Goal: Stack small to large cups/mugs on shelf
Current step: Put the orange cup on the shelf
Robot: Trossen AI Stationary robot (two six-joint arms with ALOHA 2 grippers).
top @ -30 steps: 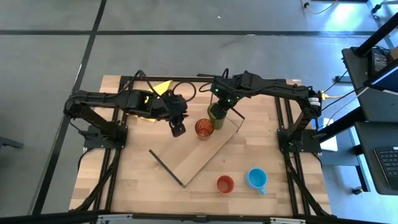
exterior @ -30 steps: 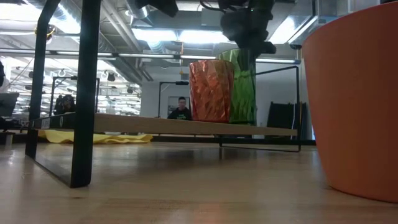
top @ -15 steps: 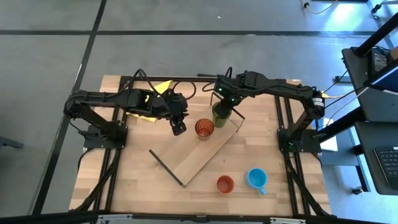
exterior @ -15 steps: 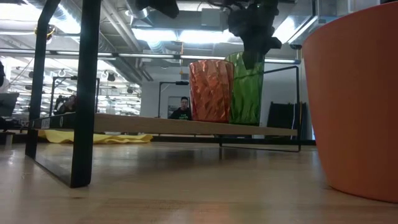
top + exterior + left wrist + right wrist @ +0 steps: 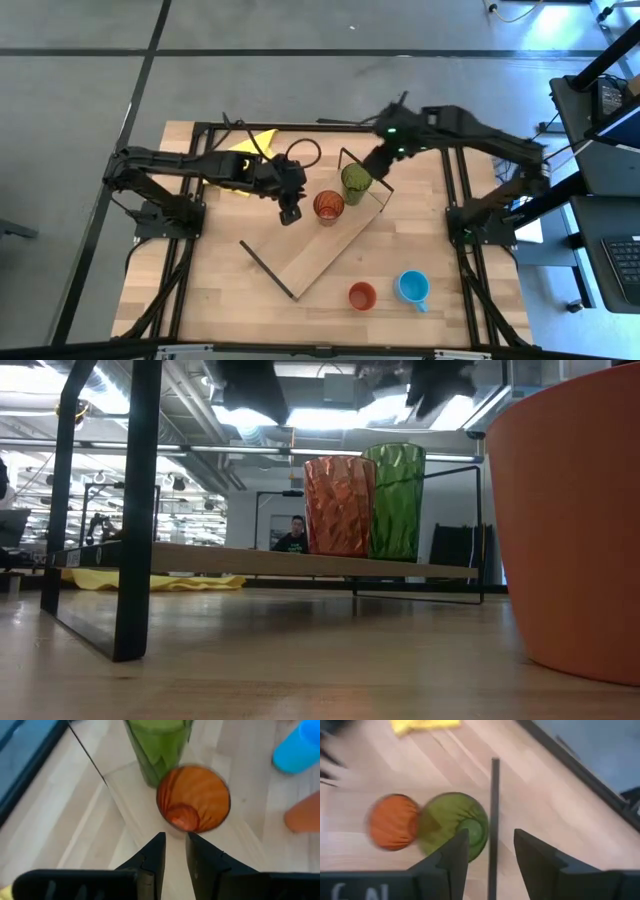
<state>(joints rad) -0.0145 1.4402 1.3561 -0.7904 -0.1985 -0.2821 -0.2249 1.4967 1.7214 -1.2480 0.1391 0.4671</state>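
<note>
The shelf [image 5: 315,250] is a light-wood board lying aslant on the table, raised on black wire frames [image 5: 135,510] at its ends. A green tumbler [image 5: 355,181] and an orange-red tumbler [image 5: 328,206] stand upright, side by side, on its far end; both also show in the low view, green tumbler [image 5: 395,502] and orange-red tumbler [image 5: 340,507]. A short orange-red cup [image 5: 362,296] and a light blue mug [image 5: 412,287] stand on the table near the front. My right gripper [image 5: 490,845] hangs open above the green tumbler [image 5: 454,822]. My left gripper [image 5: 173,845] hovers just left of the orange-red tumbler [image 5: 194,802], its fingers slightly apart with nothing between them.
A yellow cloth [image 5: 245,152] lies at the table's far left under the left arm. The shelf's far wire frame [image 5: 494,810] rises right beside the green tumbler. In the low view the short orange-red cup [image 5: 570,510] fills the foreground at the right. Bare tabletop [image 5: 220,280] lies near the front left.
My right gripper has opened and let go of the green tumbler, then risen and drawn back toward the table's far right. The green tumbler has shifted a little away from the orange-red one and now stands free on the shelf beside it.
</note>
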